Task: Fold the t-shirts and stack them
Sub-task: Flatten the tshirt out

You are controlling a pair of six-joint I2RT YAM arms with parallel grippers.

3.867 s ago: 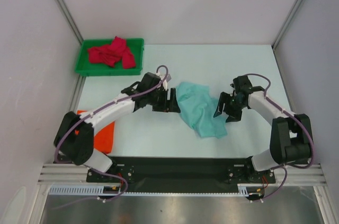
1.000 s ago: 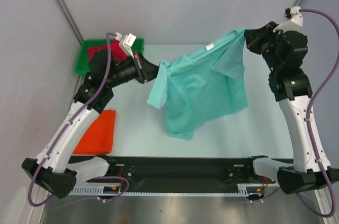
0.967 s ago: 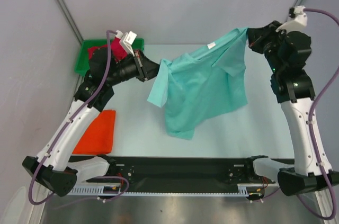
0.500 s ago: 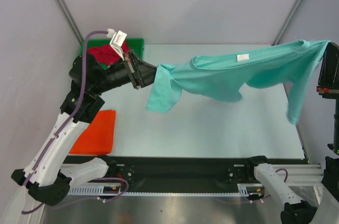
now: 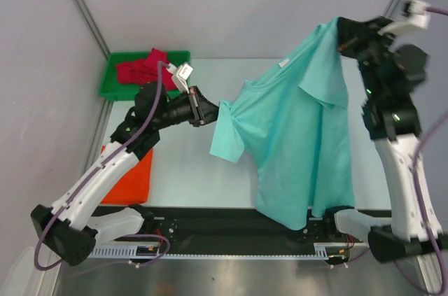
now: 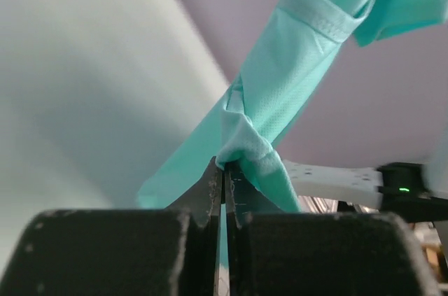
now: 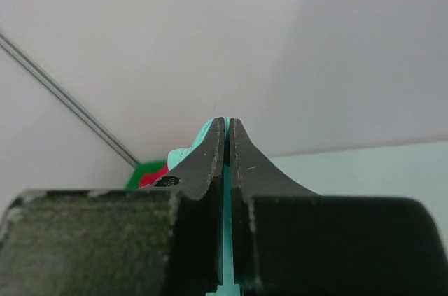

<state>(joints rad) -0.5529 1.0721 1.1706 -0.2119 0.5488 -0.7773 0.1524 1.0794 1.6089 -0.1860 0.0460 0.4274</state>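
Observation:
A mint green t-shirt hangs in the air between both grippers, its hem reaching down to the table's near edge. My left gripper is shut on a sleeve end at mid left; the left wrist view shows the cloth bunched at the closed tips. My right gripper is raised high at the back right and shut on the shirt's upper edge, with a thin strip of mint cloth between the jaws. An orange t-shirt lies folded at the left. A crumpled red t-shirt lies in the tray.
The green plastic tray sits at the back left corner. Grey walls with metal posts close in the table on three sides. A black rail with the arm bases runs along the near edge.
The right gripper has swung back in from the far right and up. The shirt, stretched sideways half a second ago, now hangs long. The left gripper has dropped slightly toward the middle.

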